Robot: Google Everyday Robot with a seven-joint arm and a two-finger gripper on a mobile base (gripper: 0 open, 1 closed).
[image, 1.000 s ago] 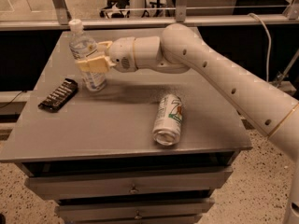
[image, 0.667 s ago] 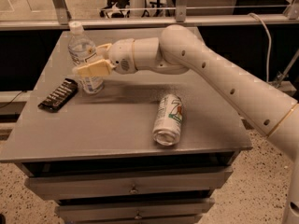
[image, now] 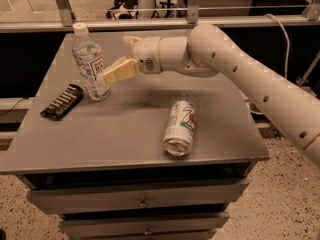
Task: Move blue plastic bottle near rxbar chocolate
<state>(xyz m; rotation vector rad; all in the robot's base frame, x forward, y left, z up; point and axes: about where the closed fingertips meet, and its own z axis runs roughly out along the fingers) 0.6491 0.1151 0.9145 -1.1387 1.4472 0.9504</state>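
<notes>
1. Blue plastic bottle (image: 90, 64), tall and clear with a white cap and printed white label, stands upright just left of the gripper (image: 116, 59).
2. The cream two-finger gripper is spread open and grips nothing. Its nearer tan finger (image: 120, 70) reaches the bottle's label; whether they touch I cannot tell.
3. The jointed white arm (image: 240, 69) stretches off right of the bottle.
4. The flat, dark-wrapped rxbar chocolate (image: 62, 101) lies just left of the bottle, slightly nearer the front.
5. A white-and-green drink can (image: 179, 128) lies on its side well right of the bottle.
6. All rest on a grey tabletop (image: 115, 139) above drawers (image: 142, 202); behind the bottle runs a metal rail (image: 150, 23), and below is speckled floor (image: 280, 204).
</notes>
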